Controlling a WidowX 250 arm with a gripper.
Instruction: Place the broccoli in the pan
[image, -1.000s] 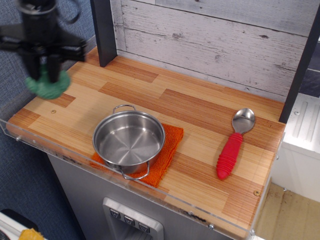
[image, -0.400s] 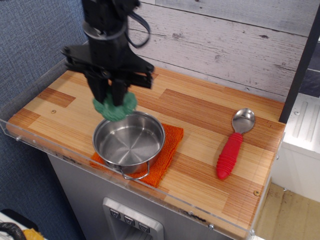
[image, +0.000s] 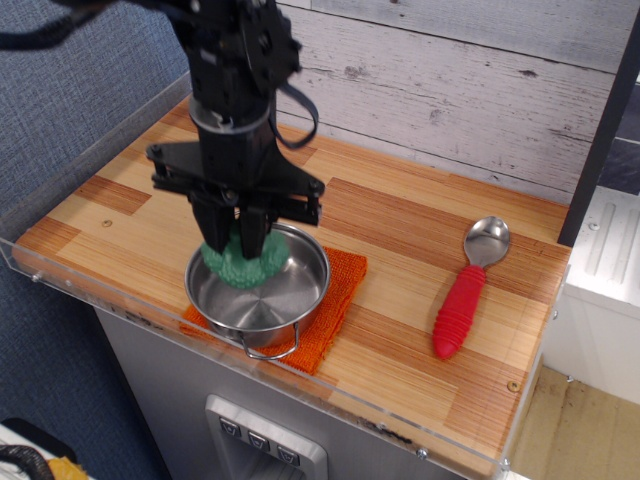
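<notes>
Descent is the news: the black robot gripper (image: 235, 243), which a moment ago hung above the far-left rim of the round shiny stainless-steel pan (image: 258, 283), has come down so that its fingers now reach inside the bowl. The small green bumpy toy broccoli (image: 240, 262) has travelled with it from the far-left corner of the wooden counter (image: 400, 250) a second back to a spot within the pan's walls, on its left side. The fingers remain closed on the broccoli, pinching it from above; whether the toy already touches the pan floor I cannot tell, since the florets hide the contact.

As a judgement, the carrying part of the task is nearly over, and what remains is letting go and lifting clear without dragging the pan.

Apart from the held broccoli, the pan holds nothing else. It sits on an orange woven cloth (image: 340, 290), its wire loop handles to front and back. Well apart to the right lies a red-handled metal spoon (image: 463, 300), untouched on the counter.
</notes>
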